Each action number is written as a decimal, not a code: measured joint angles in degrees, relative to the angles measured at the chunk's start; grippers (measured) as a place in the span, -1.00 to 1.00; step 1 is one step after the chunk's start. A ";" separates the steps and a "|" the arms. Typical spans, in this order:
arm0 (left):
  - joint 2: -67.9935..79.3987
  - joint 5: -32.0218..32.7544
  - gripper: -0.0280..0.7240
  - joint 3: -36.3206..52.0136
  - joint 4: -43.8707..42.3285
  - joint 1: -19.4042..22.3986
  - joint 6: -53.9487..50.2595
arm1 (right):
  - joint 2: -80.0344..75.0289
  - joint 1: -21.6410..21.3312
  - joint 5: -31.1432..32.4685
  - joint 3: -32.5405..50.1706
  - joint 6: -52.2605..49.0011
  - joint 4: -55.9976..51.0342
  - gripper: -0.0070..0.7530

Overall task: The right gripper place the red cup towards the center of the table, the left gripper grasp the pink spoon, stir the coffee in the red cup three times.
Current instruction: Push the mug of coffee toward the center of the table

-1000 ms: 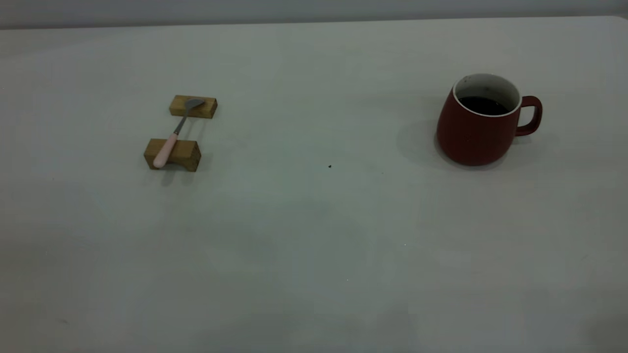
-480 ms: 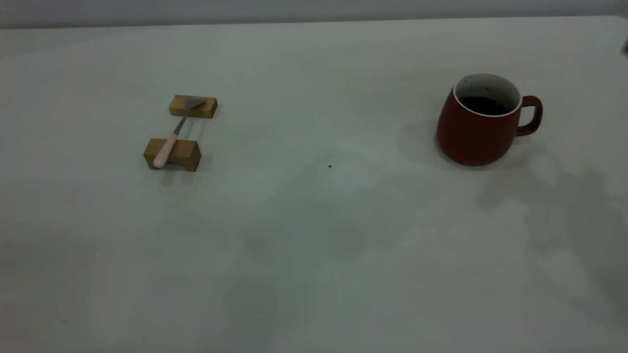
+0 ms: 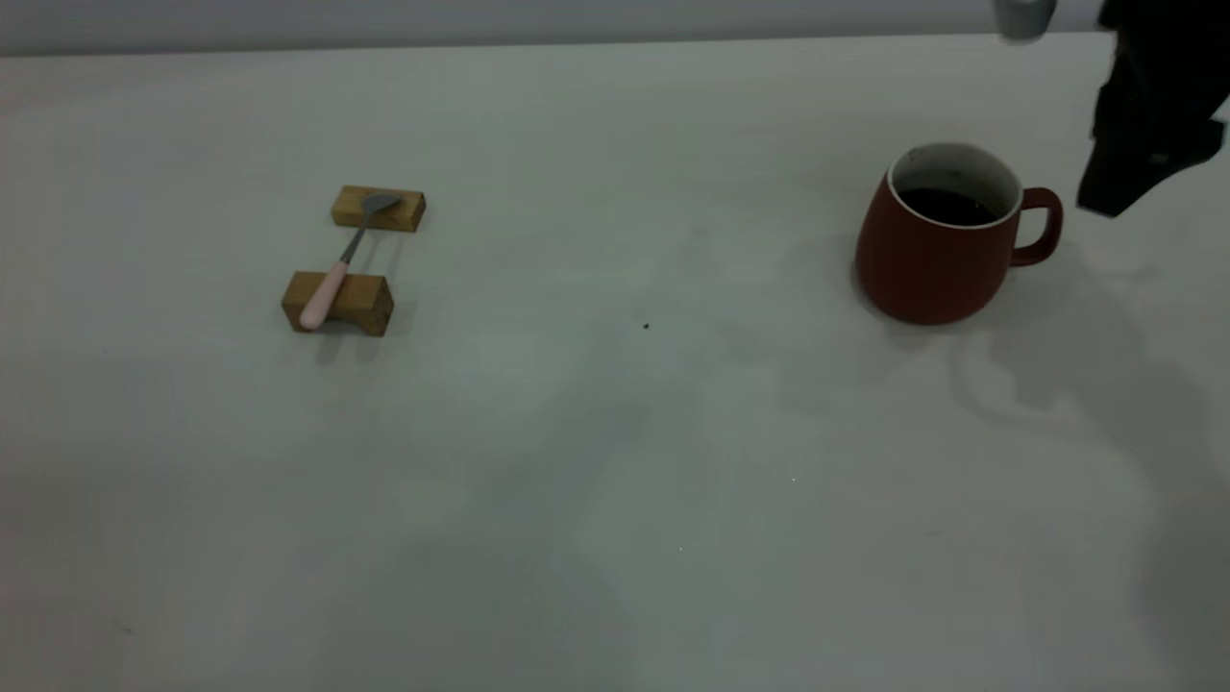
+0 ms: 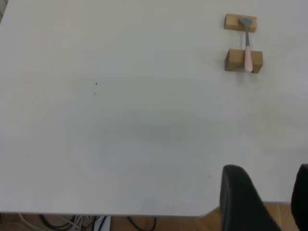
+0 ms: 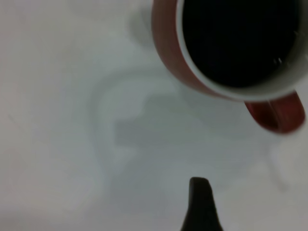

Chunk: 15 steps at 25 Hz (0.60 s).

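The red cup (image 3: 927,255) stands at the right side of the table (image 3: 615,461), its handle (image 3: 1045,226) pointing right, with dark coffee (image 3: 947,206) inside. My right gripper (image 3: 1119,187) hangs just right of the handle and slightly above it, apart from the cup. In the right wrist view only one finger (image 5: 199,204) shows, with wide bare table beside it and the cup (image 5: 168,53) beyond. The pink spoon (image 3: 332,274) lies across two wooden blocks at the left. My left gripper (image 4: 280,202) is open over the table's edge, far from the spoon (image 4: 248,55).
Two tan wooden blocks (image 3: 338,303) (image 3: 380,209) carry the spoon. A tiny black speck (image 3: 646,327) marks the table's middle. A silver-grey cylindrical part (image 3: 1023,17) shows at the top right edge. Floor and cables show past the table edge (image 4: 96,222).
My right arm has come into the exterior view from the top right and dropped beside the cup's handle. Its shadow has shifted on the table. Cup and spoon have not moved.
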<state>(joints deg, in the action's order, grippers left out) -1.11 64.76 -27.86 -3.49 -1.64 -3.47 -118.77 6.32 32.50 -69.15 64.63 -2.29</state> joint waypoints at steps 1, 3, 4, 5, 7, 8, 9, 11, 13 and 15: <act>0.00 0.00 -0.02 -0.01 0.00 0.00 0.00 | -1.06 0.00 -0.01 -0.68 1.70 0.00 0.57; 0.00 0.00 -0.02 -0.01 0.00 0.00 0.00 | -3.04 0.00 -0.37 -1.86 4.94 0.00 0.57; 0.00 0.00 -0.02 -0.01 0.00 0.00 0.00 | -3.70 0.00 -0.81 -2.18 6.05 0.00 0.57; 0.00 0.00 -0.02 -0.01 0.00 0.00 0.00 | -4.46 0.00 -1.38 -2.51 7.36 0.00 0.57; 0.00 0.00 -0.02 -0.01 0.00 0.00 0.00 | -5.64 0.00 -2.72 -2.90 9.41 0.00 0.57; 0.00 0.00 -0.02 -0.01 0.00 0.00 0.00 | -6.24 0.00 -3.67 -2.94 10.40 0.00 0.57; 0.00 0.00 -0.02 -0.01 0.00 0.00 0.00 | -6.81 0.00 -4.61 -2.96 11.13 0.00 0.57; 0.00 0.00 -0.02 -0.01 0.00 0.00 0.00 | -7.81 0.00 -6.31 -2.96 12.26 0.00 0.57; 0.00 0.00 -0.02 -0.01 0.00 0.00 0.00 | -8.41 0.00 -8.02 -2.96 12.58 0.07 0.57; 0.00 0.00 -0.02 -0.01 0.00 0.00 0.00 | -8.97 0.00 -9.20 -2.96 13.15 0.12 0.57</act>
<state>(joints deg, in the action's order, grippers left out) -1.11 64.76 -27.87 -3.49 -1.64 -3.47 -127.74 6.32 23.30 -72.11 77.78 -2.17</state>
